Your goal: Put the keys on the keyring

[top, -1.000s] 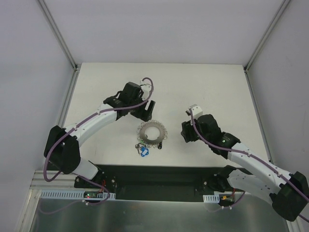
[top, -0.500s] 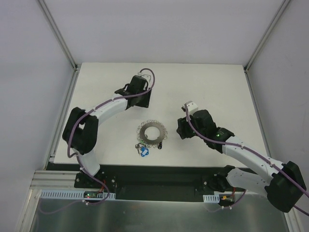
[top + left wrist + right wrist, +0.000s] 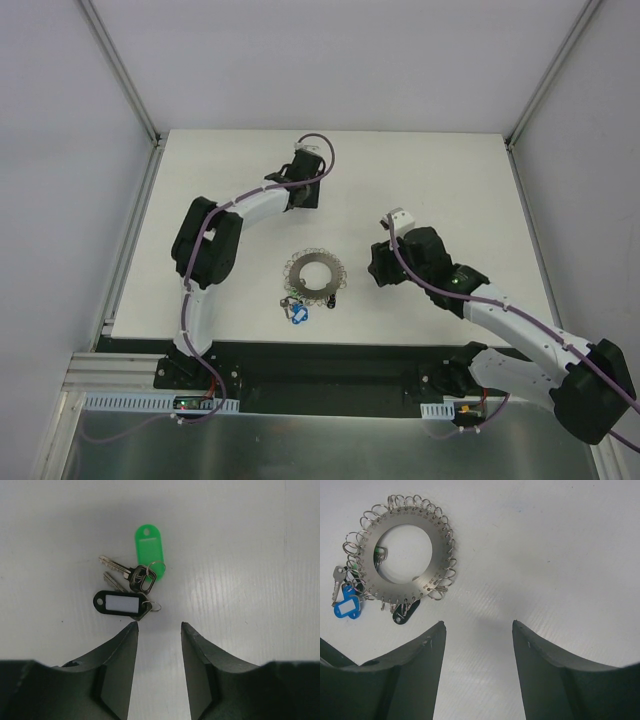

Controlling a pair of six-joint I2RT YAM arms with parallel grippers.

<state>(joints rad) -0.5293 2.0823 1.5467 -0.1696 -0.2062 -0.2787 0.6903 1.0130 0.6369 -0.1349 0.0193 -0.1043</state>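
Note:
In the left wrist view a small bunch of keys [image 3: 119,572] lies on the white table, with a green tag [image 3: 149,544] and a black tag with a white label [image 3: 122,603]. My left gripper [image 3: 159,625] hovers just short of the black tag, open, nothing between its fingers. From above, the left gripper [image 3: 308,198] sits far back on the table and hides that bunch. The keyring [image 3: 317,273] [image 3: 402,555] lies mid-table, with a blue tag [image 3: 347,607] and a black tag [image 3: 404,613] hanging on its loops. To its right my right gripper [image 3: 479,624] [image 3: 381,268] stands open and empty.
The table [image 3: 440,190] is a white board with metal frame posts at its back corners [image 3: 158,138]. The left arm [image 3: 215,240] stretches from the near edge towards the back, left of the keyring.
The left arm has swung from beside the keyring out towards the back of the table, and its jaws have narrowed. The right gripper has barely shifted.

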